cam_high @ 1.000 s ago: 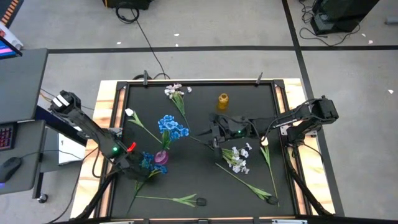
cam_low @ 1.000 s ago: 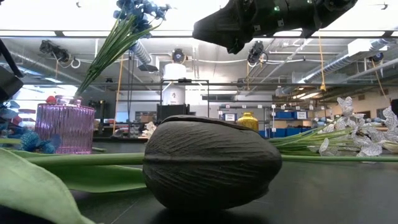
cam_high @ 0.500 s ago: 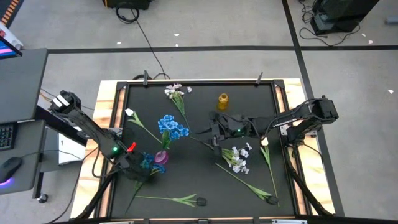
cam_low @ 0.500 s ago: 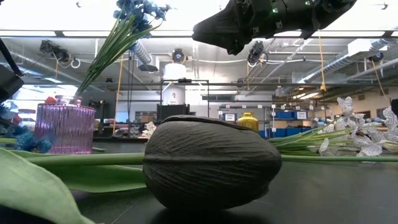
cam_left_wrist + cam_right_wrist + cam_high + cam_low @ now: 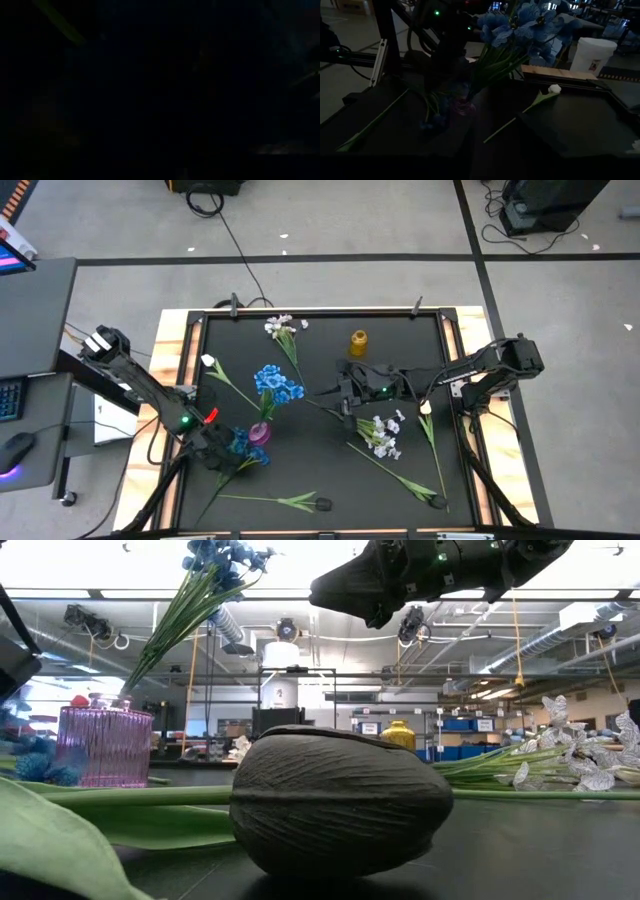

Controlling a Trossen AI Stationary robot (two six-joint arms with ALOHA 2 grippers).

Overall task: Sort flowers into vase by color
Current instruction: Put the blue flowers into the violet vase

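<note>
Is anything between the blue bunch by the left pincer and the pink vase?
Nothing visible. The loose blue bunch lies at the left pincer, right beside the vase. The vase's mouth already holds blue flowers that lean away from the bunch. The right pincer hovers mid-table, clear of that path.

Left wrist view: almost wholly dark; nothing nameable.
Left gripper (image 5: pixel 222 451), near the table's front-left corner: fingers buried among blue blossoms (image 5: pixel 243 444); open or closed not discernible.
Right gripper (image 5: pixel 342 398), mid-table: fingers too small to read from above; cut off by the top edge in the low view.
Dark tulip bud (image 5: pixel 338 802): blocks the table's middle in the low view.
Pink vase (image 5: pixel 259 433): plainly visible from above beside its blue bunch (image 5: pixel 277 383).
</note>
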